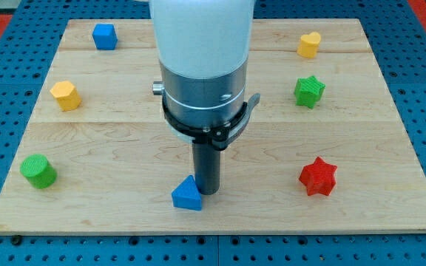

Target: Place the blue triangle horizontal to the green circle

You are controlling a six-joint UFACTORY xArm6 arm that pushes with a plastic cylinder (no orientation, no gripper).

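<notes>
My tip [208,192] stood on the wooden counter [124,133] near the view's bottom, touching or just beside the right side of the blue triangle [187,196]. The arm carried no claw at all, only the straight dark rod, so there was nothing to open or close; it could only push.

The blue triangle lay at the near edge of the counter, a little left of centre. The green circle [38,171], a short cylinder, sat well apart from it at the near left, slightly farther from the near edge than the triangle.

As I judged it, the step in hand was the push itself: the tip was placed on the triangle's right, ready to drive it leftward toward the circle's row. The next move called for a mostly leftward slide with a slight nudge away from the near edge, so that the triangle would line up level with the circle. The risk seemed to be the triangle turning off the round rod or slipping toward the counter's edge.
</notes>
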